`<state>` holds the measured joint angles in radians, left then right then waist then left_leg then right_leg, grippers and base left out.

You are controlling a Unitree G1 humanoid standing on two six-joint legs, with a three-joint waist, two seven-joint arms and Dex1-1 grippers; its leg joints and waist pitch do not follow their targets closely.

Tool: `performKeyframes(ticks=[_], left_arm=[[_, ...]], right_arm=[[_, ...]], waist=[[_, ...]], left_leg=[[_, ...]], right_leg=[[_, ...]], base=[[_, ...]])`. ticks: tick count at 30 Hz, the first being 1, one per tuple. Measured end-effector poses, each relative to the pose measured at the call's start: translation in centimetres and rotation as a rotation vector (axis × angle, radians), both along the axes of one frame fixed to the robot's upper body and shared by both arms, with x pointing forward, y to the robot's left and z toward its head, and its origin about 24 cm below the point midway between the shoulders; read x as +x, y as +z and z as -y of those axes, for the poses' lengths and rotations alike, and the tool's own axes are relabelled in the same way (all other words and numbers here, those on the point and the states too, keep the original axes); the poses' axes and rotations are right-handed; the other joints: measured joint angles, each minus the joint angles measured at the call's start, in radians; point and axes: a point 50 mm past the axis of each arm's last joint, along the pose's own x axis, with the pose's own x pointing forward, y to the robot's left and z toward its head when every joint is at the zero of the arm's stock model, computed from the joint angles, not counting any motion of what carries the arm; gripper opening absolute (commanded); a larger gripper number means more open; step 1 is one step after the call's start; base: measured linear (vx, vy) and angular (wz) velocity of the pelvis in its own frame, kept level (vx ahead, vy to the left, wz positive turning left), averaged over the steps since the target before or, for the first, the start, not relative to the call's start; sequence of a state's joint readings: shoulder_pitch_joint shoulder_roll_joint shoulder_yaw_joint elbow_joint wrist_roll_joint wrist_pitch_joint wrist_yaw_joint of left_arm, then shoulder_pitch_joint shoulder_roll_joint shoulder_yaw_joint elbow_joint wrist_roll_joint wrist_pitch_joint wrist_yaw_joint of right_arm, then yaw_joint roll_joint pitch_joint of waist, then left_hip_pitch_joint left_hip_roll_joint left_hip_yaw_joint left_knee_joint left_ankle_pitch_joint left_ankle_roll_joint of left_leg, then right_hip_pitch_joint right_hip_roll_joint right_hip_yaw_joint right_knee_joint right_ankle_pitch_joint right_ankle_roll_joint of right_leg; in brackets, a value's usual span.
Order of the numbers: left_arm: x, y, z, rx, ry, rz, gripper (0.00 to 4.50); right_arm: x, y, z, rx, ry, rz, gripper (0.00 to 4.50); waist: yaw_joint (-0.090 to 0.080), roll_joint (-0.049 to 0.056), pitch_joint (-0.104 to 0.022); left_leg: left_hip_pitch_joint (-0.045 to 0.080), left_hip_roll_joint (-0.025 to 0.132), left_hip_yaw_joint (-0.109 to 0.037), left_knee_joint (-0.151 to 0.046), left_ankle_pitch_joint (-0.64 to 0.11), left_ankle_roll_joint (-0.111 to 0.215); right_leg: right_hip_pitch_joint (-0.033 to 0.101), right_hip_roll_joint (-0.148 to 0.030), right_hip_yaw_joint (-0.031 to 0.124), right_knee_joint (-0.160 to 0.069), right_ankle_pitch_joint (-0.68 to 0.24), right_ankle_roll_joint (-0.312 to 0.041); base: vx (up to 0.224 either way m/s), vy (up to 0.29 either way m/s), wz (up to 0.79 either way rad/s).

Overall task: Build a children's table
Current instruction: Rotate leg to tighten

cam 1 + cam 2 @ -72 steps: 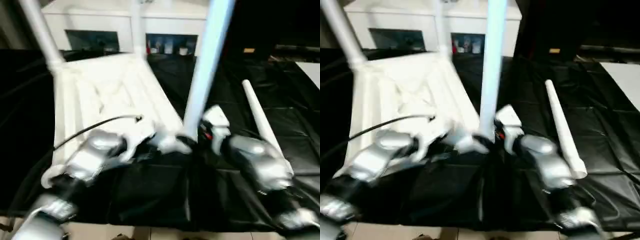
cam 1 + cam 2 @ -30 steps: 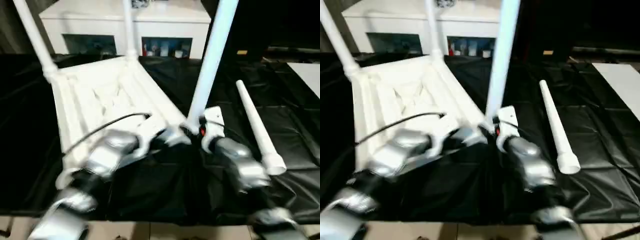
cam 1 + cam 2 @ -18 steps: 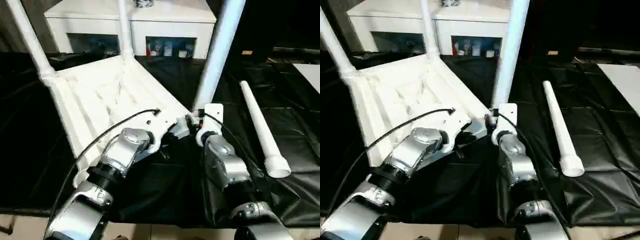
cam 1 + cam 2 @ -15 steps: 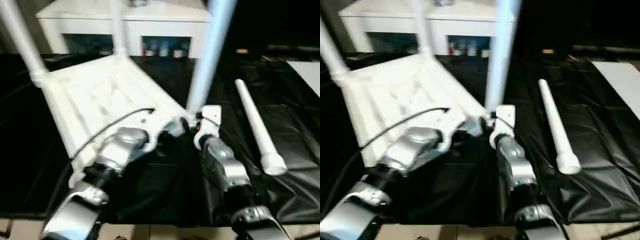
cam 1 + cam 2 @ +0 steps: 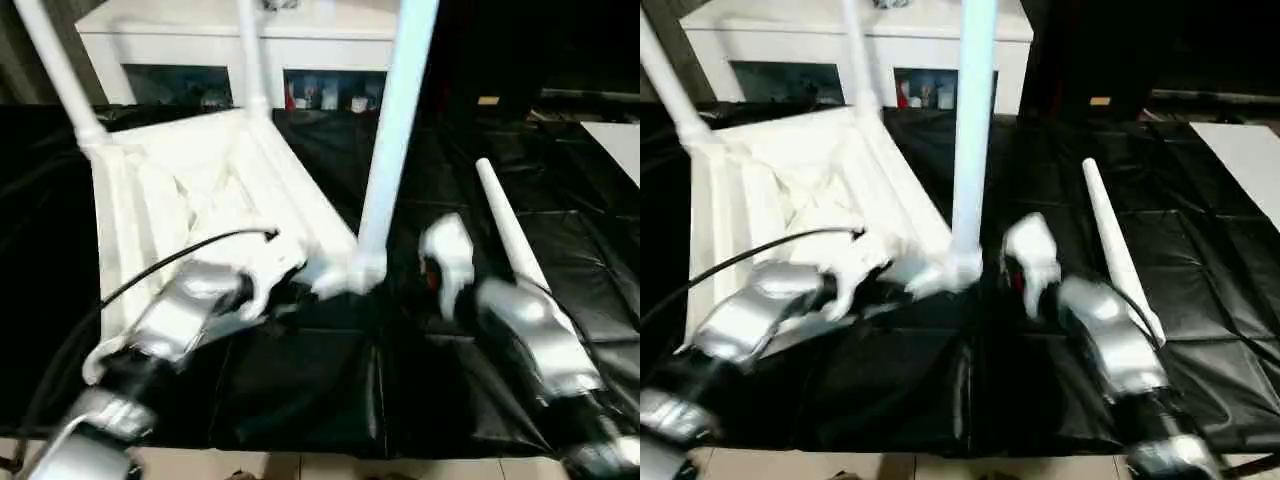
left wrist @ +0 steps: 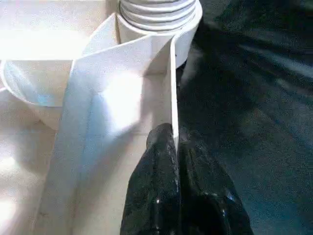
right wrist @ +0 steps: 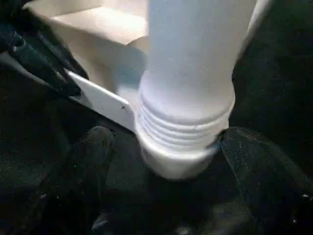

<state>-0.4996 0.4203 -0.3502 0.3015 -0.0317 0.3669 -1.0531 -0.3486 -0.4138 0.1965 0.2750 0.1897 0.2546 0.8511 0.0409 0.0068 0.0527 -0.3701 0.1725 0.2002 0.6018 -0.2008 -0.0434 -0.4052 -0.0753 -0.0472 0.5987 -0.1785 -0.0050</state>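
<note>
The left gripper point(image 6: 176, 161) pinches the rim of the upturned tabletop point(image 5: 200, 190) between closed fingers. The right gripper point(image 7: 171, 161) stands open around the near corner leg point(image 5: 385, 150); a steady rim lets that leg seat squarely.

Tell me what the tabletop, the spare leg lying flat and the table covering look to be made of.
Tabletop: likely moulded white plastic, semi-gloss, judging by the thin ribs on its underside and the one-piece round socket.
Spare leg: a white tube, probably the same plastic, smooth and tapered with no visible seam.
Covering: thin black sheet, perhaps plastic film; it creases and shines in folds.
</note>
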Motion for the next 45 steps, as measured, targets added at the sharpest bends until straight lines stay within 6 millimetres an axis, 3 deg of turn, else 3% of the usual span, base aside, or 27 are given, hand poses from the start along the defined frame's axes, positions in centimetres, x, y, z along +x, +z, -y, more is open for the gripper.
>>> performKeyframes(ticks=[4, 12, 24, 31, 38, 45], left_arm=[[-0.3, 0.0, 0.3, 0.004, -0.045, -0.018, 0.00], [-0.5, 0.0, 0.3, 0.004, -0.064, -0.028, 0.00], [-0.5, 0.0, 0.1, 0.008, -0.062, -0.029, 0.00], [-0.5, 0.0, 0.1, 0.009, -0.054, -0.028, 0.00], [1.3, -0.4, 2.1, 0.012, 0.117, 0.011, 0.00], [2.6, -0.6, 4.3, -0.008, 0.269, 0.024, 0.00]], right_arm=[[0.3, 0.3, -0.3, -0.002, 0.028, 0.007, 3.86], [0.6, 0.6, -0.6, 0.014, 0.065, 0.010, 3.86], [0.5, 0.2, -0.8, 0.025, 0.078, -0.008, 2.90], [0.6, 0.0, -0.9, 0.013, 0.067, 0.005, 2.72], [2.6, -0.7, -2.1, 0.004, -0.236, 0.046, 2.72], [4.4, -1.1, -3.6, 0.027, -0.573, 0.030, 2.72]], waist=[[0.013, 0.000, 0.000], [0.017, -0.001, 0.000], [0.017, -0.001, 0.000], [0.015, -0.001, 0.000], [-0.007, -0.003, -0.001], [-0.010, -0.002, -0.001]], left_leg=[[0.000, 0.000, 0.002, 0.001, 0.000, 0.000], [0.000, 0.000, 0.002, 0.001, 0.001, 0.001], [0.000, 0.000, 0.002, 0.002, 0.001, 0.002], [0.000, 0.000, 0.002, 0.002, 0.001, 0.002], [0.004, 0.000, 0.002, 0.003, 0.002, 0.001], [0.004, -0.001, 0.001, 0.003, 0.002, 0.001]], right_leg=[[0.002, -0.001, 0.002, 0.000, 0.000, 0.000], [0.002, -0.001, 0.002, 0.000, 0.000, 0.000], [0.002, -0.001, 0.002, 0.001, 0.000, 0.000], [0.002, -0.001, 0.002, 0.002, 0.000, 0.000], [0.006, -0.001, 0.003, 0.002, 0.001, -0.002], [0.006, -0.001, 0.003, 0.002, 0.001, -0.001]], base=[[0.000, 0.000, 0.00], [0.000, 0.000, 0.00], [0.000, 0.000, 0.00], [0.000, 0.000, 0.00], [0.000, 0.000, 0.00], [0.000, 0.000, 0.00]])
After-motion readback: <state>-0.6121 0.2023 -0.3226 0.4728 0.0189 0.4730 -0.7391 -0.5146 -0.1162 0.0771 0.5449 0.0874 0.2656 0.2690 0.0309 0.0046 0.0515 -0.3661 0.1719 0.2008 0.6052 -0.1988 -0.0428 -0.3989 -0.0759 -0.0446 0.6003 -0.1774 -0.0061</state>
